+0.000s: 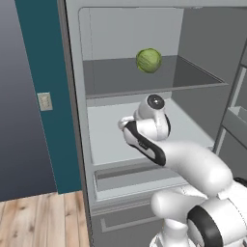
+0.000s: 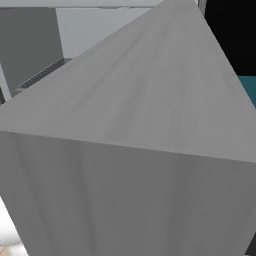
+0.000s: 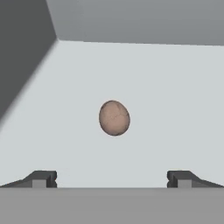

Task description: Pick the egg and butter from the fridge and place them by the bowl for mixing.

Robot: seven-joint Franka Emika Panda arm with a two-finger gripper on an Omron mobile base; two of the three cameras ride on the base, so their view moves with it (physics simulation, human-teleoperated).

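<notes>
The egg [image 3: 114,118], small and reddish-brown, lies on a pale grey shelf of the open fridge [image 1: 120,130]. In the hand view it sits ahead of my gripper [image 3: 111,179], centred between the two dark fingertips [image 3: 43,178], which stand wide apart with nothing between them. From the left base camera my arm reaches into the fridge over the middle shelf and hides the egg. The butter and the bowl are out of view.
A large green cabbage [image 1: 148,60] rests on the upper shelf. The fridge's left wall [image 3: 22,57] is close to the hand. A grey fridge door panel [image 2: 130,150] blocks the right base view. Door bins [image 1: 236,116] hang at right; a drawer [image 1: 140,176] sits below.
</notes>
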